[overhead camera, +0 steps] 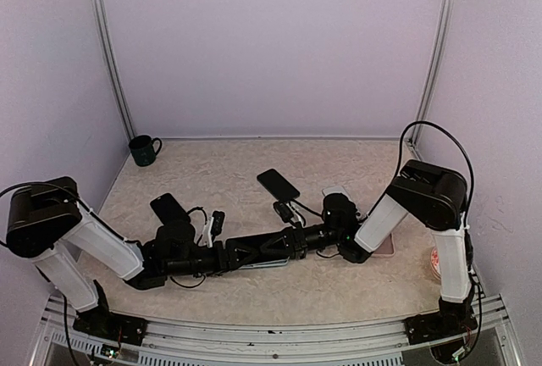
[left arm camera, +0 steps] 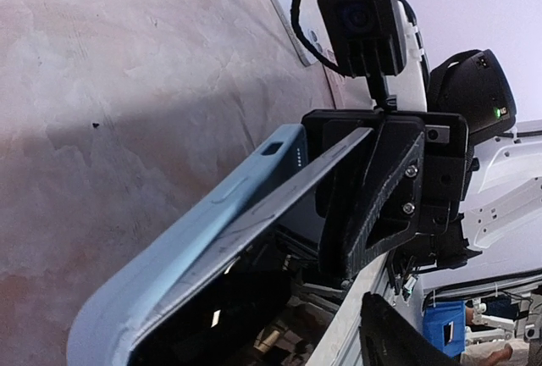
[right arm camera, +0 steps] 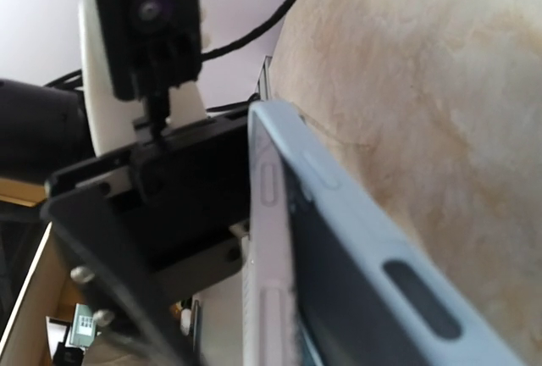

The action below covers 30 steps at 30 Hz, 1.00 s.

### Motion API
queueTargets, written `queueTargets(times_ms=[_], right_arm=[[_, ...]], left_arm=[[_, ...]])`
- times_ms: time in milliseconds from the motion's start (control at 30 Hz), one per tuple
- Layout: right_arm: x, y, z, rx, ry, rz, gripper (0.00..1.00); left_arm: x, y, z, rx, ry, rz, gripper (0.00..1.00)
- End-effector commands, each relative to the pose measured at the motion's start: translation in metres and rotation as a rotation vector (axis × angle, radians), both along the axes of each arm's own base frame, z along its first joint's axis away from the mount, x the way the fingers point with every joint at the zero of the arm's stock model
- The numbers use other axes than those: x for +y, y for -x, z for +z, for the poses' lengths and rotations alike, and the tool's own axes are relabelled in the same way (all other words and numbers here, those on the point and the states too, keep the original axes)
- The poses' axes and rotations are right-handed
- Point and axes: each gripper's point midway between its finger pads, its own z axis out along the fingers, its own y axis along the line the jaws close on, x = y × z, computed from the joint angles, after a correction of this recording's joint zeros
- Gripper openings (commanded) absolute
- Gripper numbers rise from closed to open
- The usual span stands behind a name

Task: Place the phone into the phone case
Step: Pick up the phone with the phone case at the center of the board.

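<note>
Right tool (left arm camera: 347, 180) clamps phone case (left arm camera: 212, 239); mug (overhead camera: 145, 150), black phone (overhead camera: 278, 184) lie apart.

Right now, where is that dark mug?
In the top view, the mug stands at the far left corner of the table, beside the metal post, apart from both arms.

Both arms low, converging; right gripper (left arm camera: 364, 184) closed tight; left gripper (right arm camera: 186, 205) opening unclear.
</note>
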Motion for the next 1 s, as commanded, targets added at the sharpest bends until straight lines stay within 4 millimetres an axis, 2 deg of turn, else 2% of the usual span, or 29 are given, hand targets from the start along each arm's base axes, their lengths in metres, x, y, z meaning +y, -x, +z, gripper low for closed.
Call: queueTargets(times_ms=[0, 367, 533, 567, 800, 967], right_arm=[[0.000, 0.010, 0.011, -0.037, 0.004, 0.024, 0.00], [0.001, 0.007, 0.018, -0.054, 0.007, 0.015, 0.00], [0.001, 0.009, 0.017, -0.057, 0.004, 0.019, 0.00], [0.000, 0.009, 0.017, -0.057, 0.001, 0.020, 0.02], [-0.002, 0.011, 0.017, -0.053, 0.007, 0.020, 0.36], [-0.002, 0.010, 0.019, -0.055, 0.026, 0.017, 0.44]], left_arm=[[-0.023, 0.000, 0.049, -0.104, 0.150, -0.079, 0.58], [-0.017, 0.004, 0.055, -0.119, 0.159, -0.076, 0.38], [-0.015, 0.006, 0.062, -0.139, 0.173, -0.084, 0.35], [-0.016, 0.007, 0.064, -0.145, 0.181, -0.091, 0.34], [-0.018, 0.013, 0.073, -0.165, 0.230, -0.121, 0.30], [-0.016, 0.014, 0.076, -0.175, 0.240, -0.119, 0.28]])
